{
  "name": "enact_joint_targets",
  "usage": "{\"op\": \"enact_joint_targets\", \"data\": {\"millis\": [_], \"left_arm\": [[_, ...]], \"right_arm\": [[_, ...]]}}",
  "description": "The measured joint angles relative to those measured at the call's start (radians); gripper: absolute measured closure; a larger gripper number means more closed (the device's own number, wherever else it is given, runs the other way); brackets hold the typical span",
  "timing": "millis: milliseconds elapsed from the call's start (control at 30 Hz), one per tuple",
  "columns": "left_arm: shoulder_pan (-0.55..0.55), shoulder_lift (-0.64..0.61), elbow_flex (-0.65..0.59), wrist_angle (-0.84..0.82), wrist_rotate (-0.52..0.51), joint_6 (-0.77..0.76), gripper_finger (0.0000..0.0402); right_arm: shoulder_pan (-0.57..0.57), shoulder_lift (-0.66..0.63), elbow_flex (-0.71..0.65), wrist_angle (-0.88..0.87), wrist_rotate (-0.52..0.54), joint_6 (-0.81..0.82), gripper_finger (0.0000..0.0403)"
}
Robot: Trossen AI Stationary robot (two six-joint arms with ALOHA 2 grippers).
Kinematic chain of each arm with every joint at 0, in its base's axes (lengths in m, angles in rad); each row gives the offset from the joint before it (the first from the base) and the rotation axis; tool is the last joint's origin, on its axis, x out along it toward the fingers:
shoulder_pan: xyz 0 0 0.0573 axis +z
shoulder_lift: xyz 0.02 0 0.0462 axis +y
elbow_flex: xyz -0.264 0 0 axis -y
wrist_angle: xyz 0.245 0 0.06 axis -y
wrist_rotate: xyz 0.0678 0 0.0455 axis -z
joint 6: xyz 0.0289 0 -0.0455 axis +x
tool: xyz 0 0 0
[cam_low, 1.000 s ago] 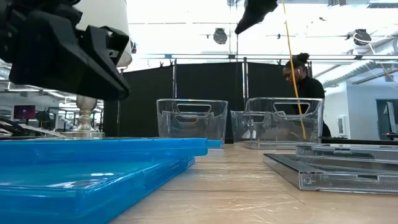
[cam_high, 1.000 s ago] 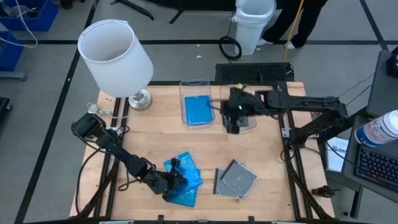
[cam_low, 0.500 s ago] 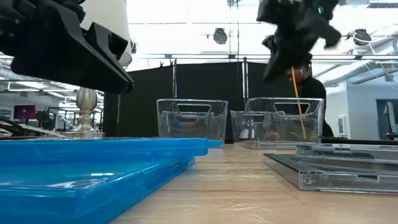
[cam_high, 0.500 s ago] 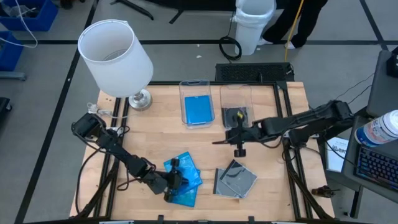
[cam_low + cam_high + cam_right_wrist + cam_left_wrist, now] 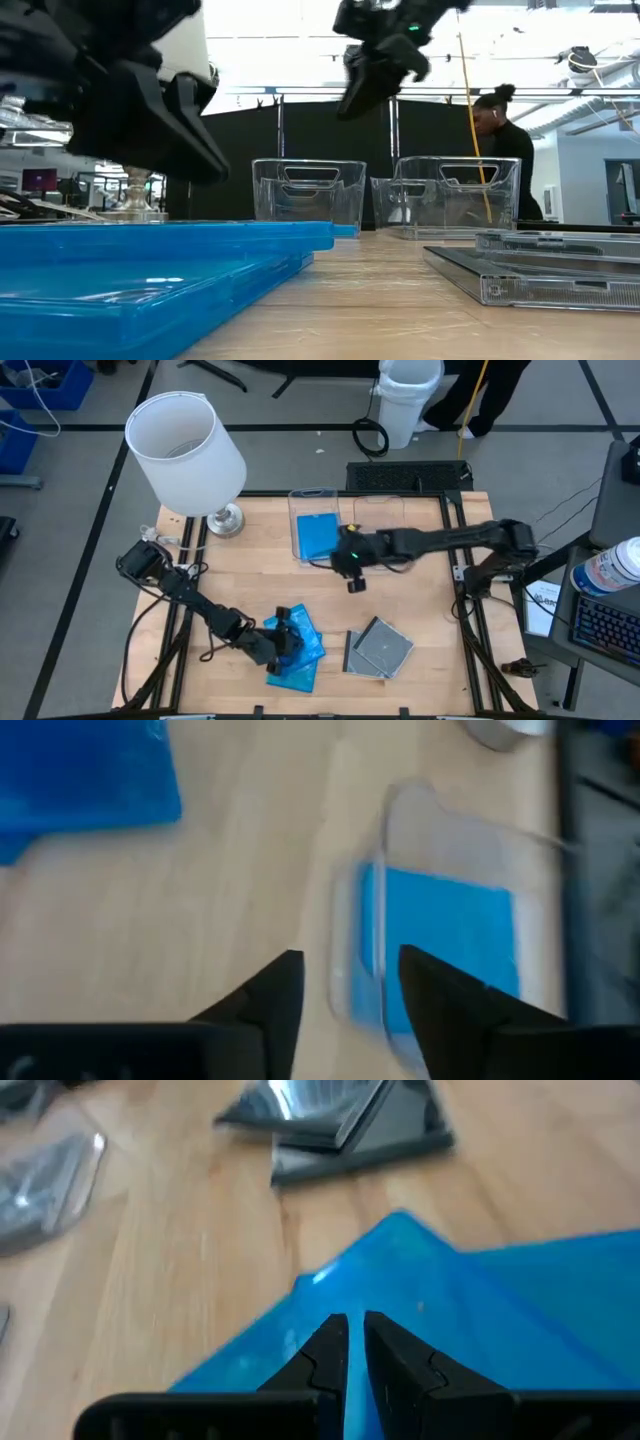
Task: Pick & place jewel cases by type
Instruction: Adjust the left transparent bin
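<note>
At the table's front edge, blue jewel cases (image 5: pixel 297 648) lie heaped, the left gripper (image 5: pixel 283 643) hovering nearly shut above the top one. Grey jewel cases (image 5: pixel 379 649) sit beside them. No readable writing shows. Right gripper (image 5: pixel 353 573), empty and parted, has swung from above the right bin to the left bin (image 5: pixel 318 527) holding one blue case (image 5: pixel 320 538).

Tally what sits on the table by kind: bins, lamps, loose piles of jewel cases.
Clear bins: 2, the left-hand bin and the right-hand bin
Lamp: 1
Loose case piles: 2, the blue pile and the grey pile
Total: 5
</note>
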Motion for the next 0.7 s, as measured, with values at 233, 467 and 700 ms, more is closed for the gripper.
{"op": "enact_joint_targets", "data": {"millis": [233,467,700], "left_arm": [[-0.003,0.0,0.0,-0.083,0.056,-0.031,0.0355],[-0.003,0.0,0.0,-0.097,0.063,-0.027,0.0355],[-0.003,0.0,0.0,-0.097,0.063,-0.028,0.0355]], "right_arm": [[-0.029,0.196,0.185,-0.121,-0.04,-0.165,0.021],[-0.036,0.234,0.214,-0.074,0.011,-0.17,0.0203],[-0.1,0.231,0.214,-0.092,-0.101,-0.073,0.0213]]}}
